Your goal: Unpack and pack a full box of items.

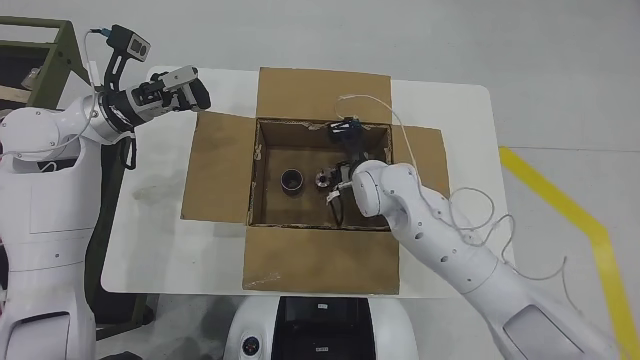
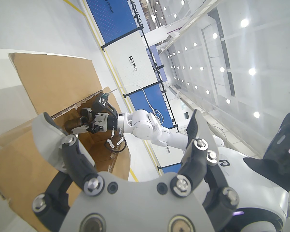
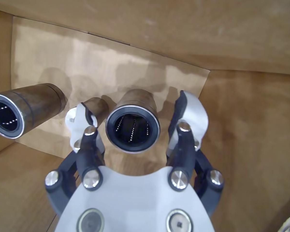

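Fingers (image 3: 195, 117) of your right gripper (image 3: 135, 107) are spread apart inside the open brown cardboard box (image 3: 159, 13). They straddle a dark brown metal cylinder with a black, ball-lined bore (image 3: 133, 126). Its open end faces the wrist camera, and a gap shows on each side at its rim, so you are gripping nothing. Just behind one finger you can see a slimmer brown cylinder (image 3: 97, 107), partly hidden; you cannot tell how it stands. Off to that same side, a little apart, a second wide brown cylinder with the same black bore (image 3: 26, 107) rests on the box floor close to a side wall. From the top view, your right arm reaches down into the box from the near right. The two wide cylinders sit side by side near the middle of the floor, one at the gripper and one to its left with its bore facing up.

All four flaps of the box are folded outward above the white rectangular table (image 1: 150, 230). Farther off, your left gripper (image 1: 200, 92) hangs over the far left part of the table, near the far corner of the box's left flap. Its fingers are wide apart and hold nothing.
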Motion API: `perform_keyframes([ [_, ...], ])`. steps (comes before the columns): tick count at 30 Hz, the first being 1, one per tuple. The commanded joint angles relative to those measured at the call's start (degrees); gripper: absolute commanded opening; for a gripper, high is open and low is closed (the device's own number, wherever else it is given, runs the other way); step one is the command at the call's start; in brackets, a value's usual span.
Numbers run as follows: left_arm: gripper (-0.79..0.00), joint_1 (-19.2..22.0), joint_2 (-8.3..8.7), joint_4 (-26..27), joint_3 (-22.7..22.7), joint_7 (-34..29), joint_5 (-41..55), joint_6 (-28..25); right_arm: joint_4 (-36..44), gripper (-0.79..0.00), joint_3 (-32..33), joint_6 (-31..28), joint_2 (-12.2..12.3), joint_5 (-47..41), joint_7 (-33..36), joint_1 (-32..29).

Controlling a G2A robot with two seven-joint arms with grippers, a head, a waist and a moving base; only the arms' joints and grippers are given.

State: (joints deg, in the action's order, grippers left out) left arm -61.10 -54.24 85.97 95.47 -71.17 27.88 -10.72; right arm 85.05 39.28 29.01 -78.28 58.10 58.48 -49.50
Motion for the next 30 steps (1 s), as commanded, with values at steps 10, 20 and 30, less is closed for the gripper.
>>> perform_keyframes([
  [10, 0.0, 0.0, 0.0, 0.0, 0.0, 0.0, 0.0, 0.0, 1.76, -0.459, 1.72, -0.01, -0.47, 1.54, 1.09, -1.06],
  [20, 0.0, 0.0, 0.0, 0.0, 0.0, 0.0, 0.0, 0.0, 3.57, -0.785, 3.31, -0.73, -0.72, 3.37, 2.0, -2.33],
  [30, 0.0, 0.0, 0.0, 0.0, 0.0, 0.0, 0.0, 0.0, 9.1, -0.785, 5.08, -2.03, -0.55, 6.6, 3.98, -4.52],
])
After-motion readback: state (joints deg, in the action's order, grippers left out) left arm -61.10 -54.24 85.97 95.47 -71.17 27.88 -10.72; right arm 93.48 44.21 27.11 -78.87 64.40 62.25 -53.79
